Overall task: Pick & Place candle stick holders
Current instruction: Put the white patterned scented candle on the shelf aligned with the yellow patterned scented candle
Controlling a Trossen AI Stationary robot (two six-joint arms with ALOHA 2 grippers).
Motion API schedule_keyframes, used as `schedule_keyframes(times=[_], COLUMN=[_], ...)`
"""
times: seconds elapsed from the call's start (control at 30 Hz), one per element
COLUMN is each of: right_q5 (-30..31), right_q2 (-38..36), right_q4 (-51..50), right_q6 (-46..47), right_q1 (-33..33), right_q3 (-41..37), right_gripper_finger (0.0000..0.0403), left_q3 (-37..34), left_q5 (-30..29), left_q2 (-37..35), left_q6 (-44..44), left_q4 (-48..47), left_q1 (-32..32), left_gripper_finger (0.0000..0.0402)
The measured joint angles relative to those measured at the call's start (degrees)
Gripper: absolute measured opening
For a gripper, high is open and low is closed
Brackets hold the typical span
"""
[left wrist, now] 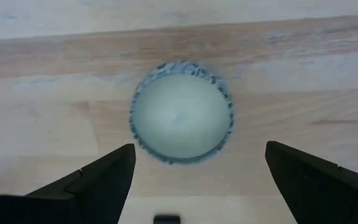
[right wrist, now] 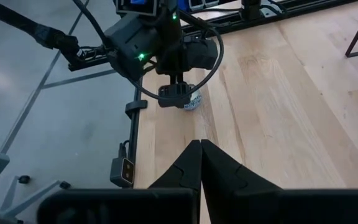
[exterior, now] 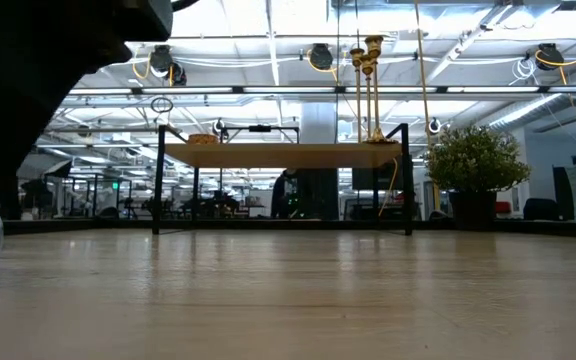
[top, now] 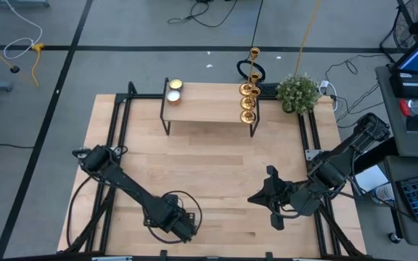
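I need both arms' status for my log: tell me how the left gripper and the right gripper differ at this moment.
The left gripper is open, fingers spread wide; the right gripper is shut, its fingers pressed together. The left gripper points down over a blue-patterned bowl near the table's front edge; the right gripper has nothing beneath or between its fingers. Neither holds anything, and both are far from the candle stick holders on the small shelf.

Both arms matte black, jointed; black cables looped alongside; left claw housing shows green indicator light; wedge-shaped black fingers.
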Motion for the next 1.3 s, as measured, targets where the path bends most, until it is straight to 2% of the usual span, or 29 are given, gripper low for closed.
schedule_keyframes(times=[0.23,0.5,0.63,0.83,1.3], right_q5=[-0.05,-0.09,-0.1,-0.1,-0.1], right_q2=[0.0,0.0,0.0,0.0,0.0], right_q4=[-0.02,-0.02,-0.02,0.0,0.0], right_q6=[0.59,0.92,1.05,0.99,1.07], right_q1=[0.0,0.0,0.0,-0.04,-0.04], right_q3=[0.0,0.0,0.0,0.0,0.0], right_gripper_finger=[0.0,0.0,0.0,0.0,0.0], left_q3=[0.0,-2.51,-4.1,-6.12,-6.32], left_q5=[-1.91,-0.97,0.08,-1.52,-1.14], left_q2=[0.0,0.0,0.0,0.0,0.04], left_q6=[-0.01,-1.56,-2.22,-2.53,3.46], left_q4=[-0.43,-0.33,3.76,7.49,5.75], left_q1=[-0.06,-0.87,-1.22,-1.02,1.83], left_gripper_finger=[0.0368,0.0367,0.0367,0.0367,0.0367])
